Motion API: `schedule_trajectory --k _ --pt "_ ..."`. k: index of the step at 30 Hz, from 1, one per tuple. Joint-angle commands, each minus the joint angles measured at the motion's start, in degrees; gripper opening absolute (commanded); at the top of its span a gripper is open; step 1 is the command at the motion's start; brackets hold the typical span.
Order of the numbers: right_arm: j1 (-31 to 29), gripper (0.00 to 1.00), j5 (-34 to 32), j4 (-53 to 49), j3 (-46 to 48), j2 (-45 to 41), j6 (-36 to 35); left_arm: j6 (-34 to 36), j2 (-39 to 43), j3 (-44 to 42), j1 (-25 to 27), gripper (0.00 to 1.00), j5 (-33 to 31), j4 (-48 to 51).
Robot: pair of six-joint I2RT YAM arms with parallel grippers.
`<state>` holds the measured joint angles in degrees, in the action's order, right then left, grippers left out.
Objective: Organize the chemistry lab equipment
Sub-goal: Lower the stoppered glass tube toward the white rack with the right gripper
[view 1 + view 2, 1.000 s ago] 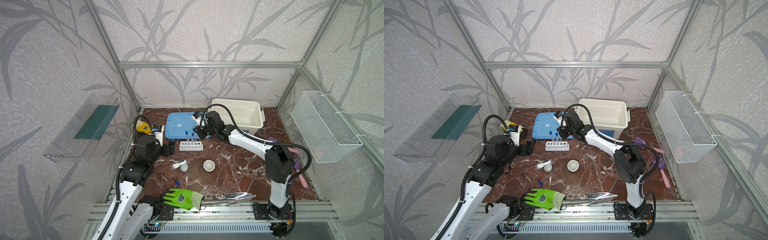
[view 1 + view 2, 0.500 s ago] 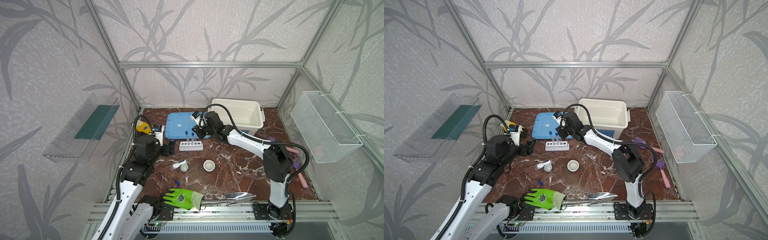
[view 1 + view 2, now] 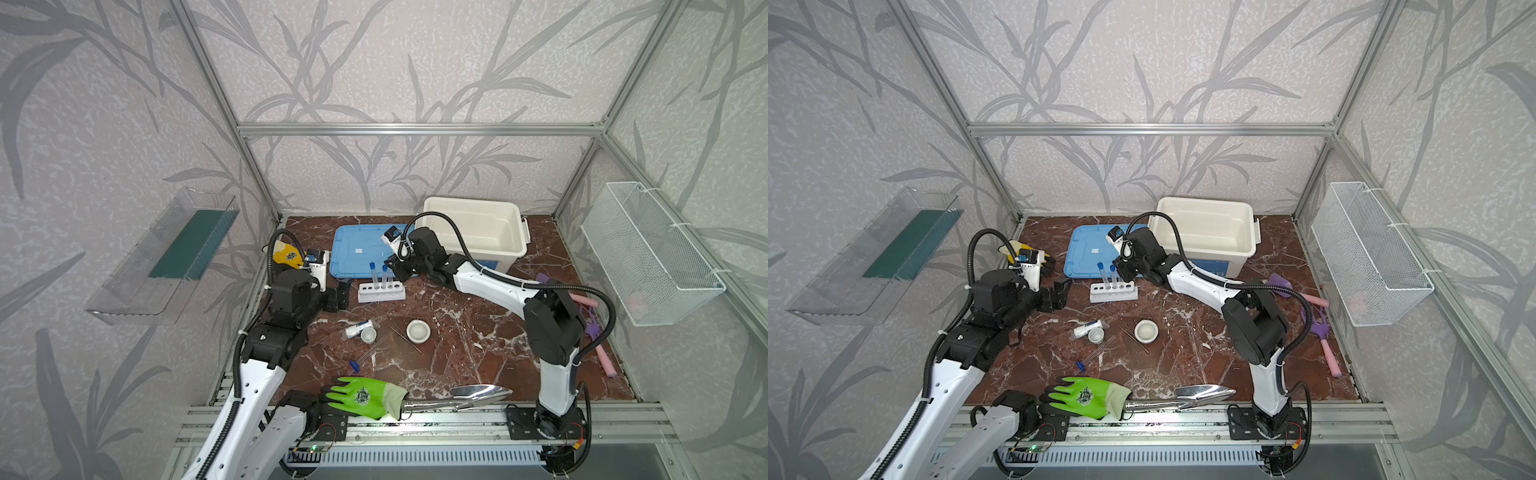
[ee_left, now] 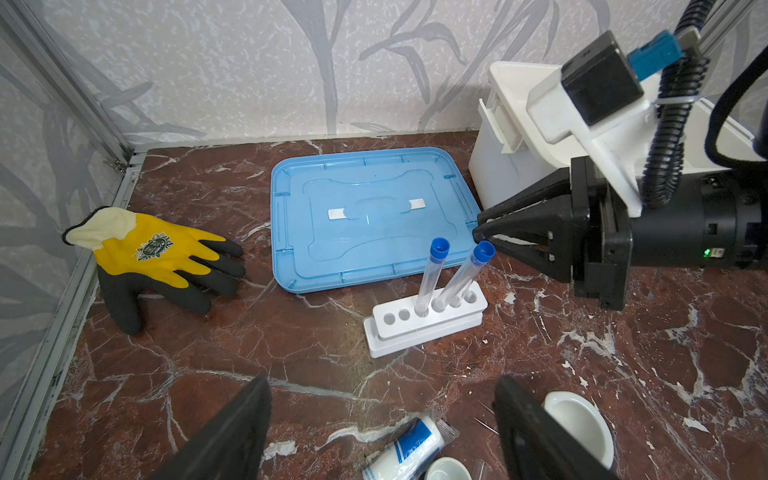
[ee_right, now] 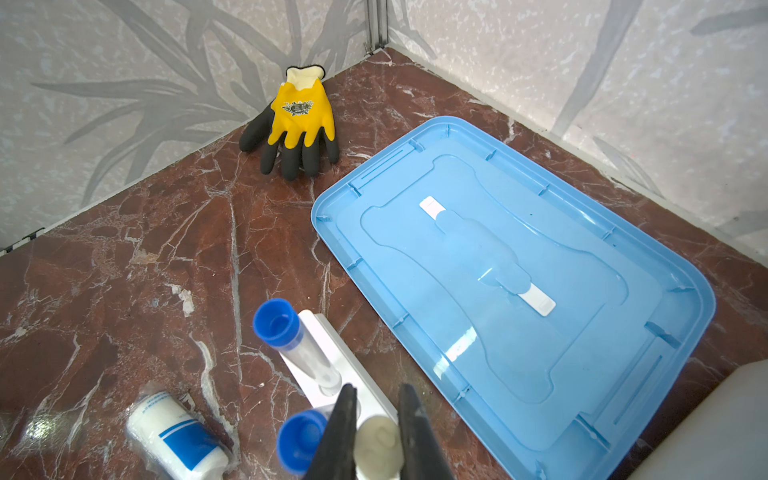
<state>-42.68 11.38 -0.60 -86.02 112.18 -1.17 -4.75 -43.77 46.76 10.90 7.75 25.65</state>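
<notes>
Just below the middle of both top views, a white six-hole rack stands on the marbled bench. Two blue-capped tubes rise from its middle holes, one upright and one tilted toward the right pincer. That pincer is clamped on the cap of a white-capped tube, right beside the tilted one; whether the tube's lower end sits in a hole I cannot tell. At the left of the rack, the left pincer hovers with its fingers wide apart, gripping nothing.

Below the rack in the top views lies a wrapped bottle just beside a small cup. Thin tweezers and a white bowl lie to their right. A loose tube with a blue cap lies lower down, near the green glove and the trowel at the bench's bottom edge.

Above the rack sits a blue lid, with a white bin to its right and a yellow glove near the left wall.
</notes>
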Motion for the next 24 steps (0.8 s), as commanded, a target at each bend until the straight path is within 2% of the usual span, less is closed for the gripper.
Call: schedule_trajectory --k 1,10,24 --pt "-0.56 0.09 -0.39 2.59 1.00 0.34 0.02 0.45 0.67 -0.27 -0.35 0.84 0.89 -0.42" --pt "-0.92 0.10 -1.04 3.33 1.97 0.74 -0.02 0.62 0.64 -0.27 -0.35 0.84 1.00 -0.42" --pt "-0.92 0.28 -2.71 1.10 2.04 -2.29 -0.84 0.80 0.86 -0.27 -0.35 0.84 1.58 -0.43"
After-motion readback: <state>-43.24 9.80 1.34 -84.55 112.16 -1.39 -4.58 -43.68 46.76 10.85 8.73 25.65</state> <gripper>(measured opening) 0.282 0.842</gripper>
